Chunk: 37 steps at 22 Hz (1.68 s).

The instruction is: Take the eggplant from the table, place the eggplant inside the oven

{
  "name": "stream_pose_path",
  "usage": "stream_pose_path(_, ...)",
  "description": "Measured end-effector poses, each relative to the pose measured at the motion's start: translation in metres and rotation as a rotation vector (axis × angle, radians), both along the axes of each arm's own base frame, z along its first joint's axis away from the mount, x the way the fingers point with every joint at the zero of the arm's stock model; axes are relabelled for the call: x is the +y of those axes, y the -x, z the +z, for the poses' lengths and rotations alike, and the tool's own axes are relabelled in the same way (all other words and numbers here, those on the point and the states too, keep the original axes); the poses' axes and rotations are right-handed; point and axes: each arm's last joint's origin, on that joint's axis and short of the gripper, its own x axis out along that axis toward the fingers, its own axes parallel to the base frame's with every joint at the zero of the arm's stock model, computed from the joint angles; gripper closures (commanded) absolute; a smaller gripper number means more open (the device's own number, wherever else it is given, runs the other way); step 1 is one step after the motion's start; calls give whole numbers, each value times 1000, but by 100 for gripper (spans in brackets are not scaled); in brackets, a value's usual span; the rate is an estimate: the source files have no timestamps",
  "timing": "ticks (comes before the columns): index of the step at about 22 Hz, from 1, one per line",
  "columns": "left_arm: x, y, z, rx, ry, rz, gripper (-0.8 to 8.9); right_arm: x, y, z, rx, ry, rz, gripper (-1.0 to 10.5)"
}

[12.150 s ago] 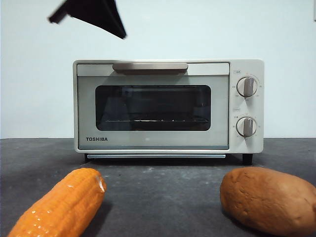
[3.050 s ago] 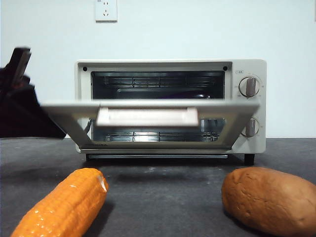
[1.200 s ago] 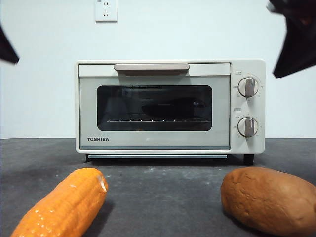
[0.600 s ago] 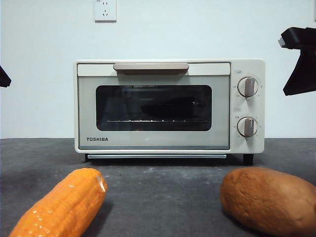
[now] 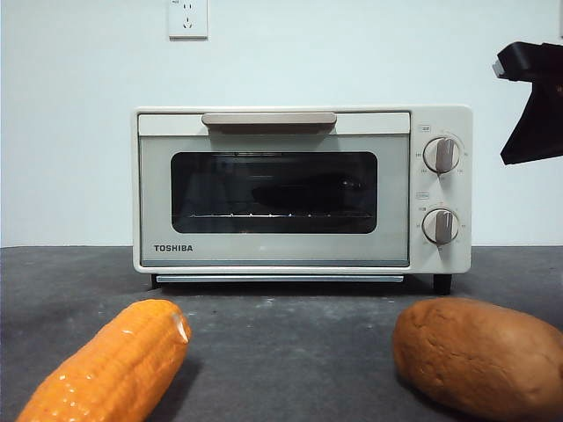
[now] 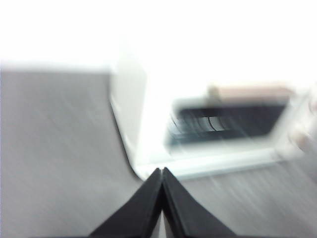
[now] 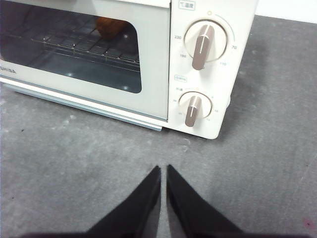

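Eggplant [image 5: 308,191] lies as a dark long shape on the wire rack inside the oven [image 5: 273,251], seen through the glass of the shut door, and the oven stands on the grey desk [image 5: 281,334] behind an orange corn cob [image 5: 110,369] and a brown lump [image 5: 484,356]. Right hand [image 7: 163,171] hangs above the desk in front of the oven's two knobs [image 7: 200,42], jaws pressed nearly together and empty, showing in the front view as a black shape at the upper right. Left hand [image 6: 162,173] is blurred, its jaws closed on nothing, off the oven's other end.
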Motion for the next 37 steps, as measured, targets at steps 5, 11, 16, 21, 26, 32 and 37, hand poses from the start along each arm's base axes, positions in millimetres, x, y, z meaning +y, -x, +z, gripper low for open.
stream_pose_path(5, 19, 11, -37, -117, -58, 240, 808, 0, 0, 0, 0, 0, 0, 943)
stream_pose_path(11, 30, 6, -79, -59, -100, 361, 808, 0, 0, 0, -1, 0, 0, 943)
stream_pose_path(16, 31, 3, -98, -2, -112, 367, 808, 0, 0, 0, 0, 0, 0, 943)
stream_pose_path(21, 31, 3, -98, -5, -111, 367, 808, 0, 0, 0, 0, 0, 0, 943)
stream_pose_path(26, 31, 3, -98, -5, -111, 367, 808, 0, 0, 0, 0, 0, 0, 943)
stream_pose_path(32, 31, 3, -98, -5, -111, 367, 808, 0, 0, 0, 0, 0, 0, 943)
stream_pose_path(37, 31, 3, -98, -5, -111, 367, 808, -17, 13, 16, -114, -13, -55, 943)
